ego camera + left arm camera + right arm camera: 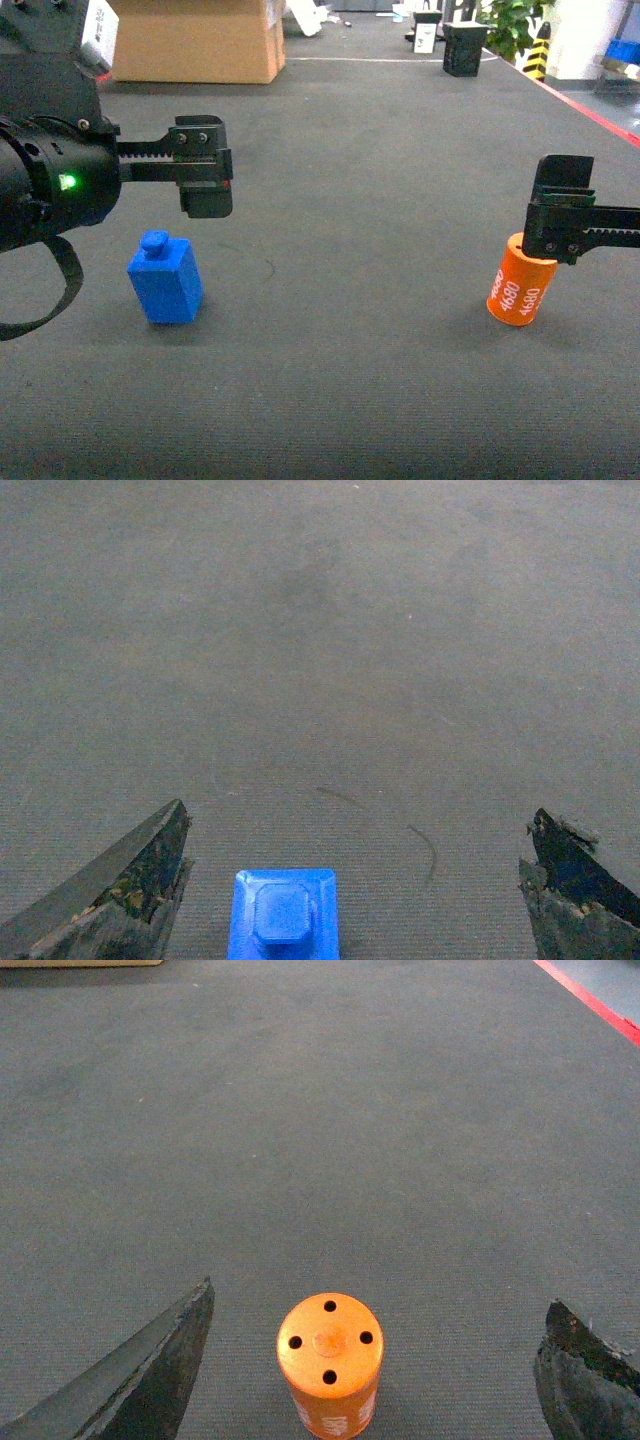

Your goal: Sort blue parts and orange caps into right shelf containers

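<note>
Blue part (165, 282), a block with a round knob on top, stands upright on the grey floor (350, 330) at the near left, below the left gripper (350, 880), whose fingers (120, 875) are spread wide and empty. Orange cylinder (520, 287), marked 4680, stands at the near right, apart from the right gripper (370, 1360), whose fingers (150, 1360) are likewise wide and empty.

Ahead of you the dark grey ribbed floor mat (380, 200) fills most of the view. At its far left stands a brown cardboard box (195, 40). A black crate (464, 48) sits at the far right, with a small white sign (425, 38) beside it. You can see green foliage (512, 25) behind, a yellow-black striped post (538, 50), and a red line (590, 110) along the mat's right edge.
</note>
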### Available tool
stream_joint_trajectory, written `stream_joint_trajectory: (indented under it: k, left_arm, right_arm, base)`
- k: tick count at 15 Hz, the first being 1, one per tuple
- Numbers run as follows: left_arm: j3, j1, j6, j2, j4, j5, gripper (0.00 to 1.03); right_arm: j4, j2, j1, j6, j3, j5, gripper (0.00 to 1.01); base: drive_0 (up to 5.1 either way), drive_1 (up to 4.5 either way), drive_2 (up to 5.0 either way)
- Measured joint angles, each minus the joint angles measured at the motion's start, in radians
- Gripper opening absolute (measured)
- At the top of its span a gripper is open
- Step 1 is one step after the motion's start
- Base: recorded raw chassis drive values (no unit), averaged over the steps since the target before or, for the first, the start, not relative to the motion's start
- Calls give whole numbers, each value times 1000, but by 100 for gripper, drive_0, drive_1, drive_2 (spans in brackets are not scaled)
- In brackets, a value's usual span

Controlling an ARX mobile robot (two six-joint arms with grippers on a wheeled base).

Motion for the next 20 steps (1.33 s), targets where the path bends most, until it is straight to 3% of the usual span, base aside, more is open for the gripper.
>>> stream_joint_trajectory:
  k: [2,4,5,8,20]
  left_arm:
    - [3,0,-4,28,8,0,98]
    - [3,41,-8,93,45,-10,98]
    - [3,58,-10,147,48,-1,98]
    - [19,71,-16,203,53,24,98]
    - [19,71,-18,216,57,24,98]
  right_arm:
    - [1,32,0,18,27,-1,98]
    - [-6,112,2,59,73,-14,98]
    - [-18,153,13,63,103,-11,98]
    - [-16,203,12,66,127,15,98]
    - [-7,227,10,66,127,21,98]
  base:
    - [0,0,0]
    - [0,0,0]
    - [0,0,0]
    - [0,0,0]
    - [0,0,0]
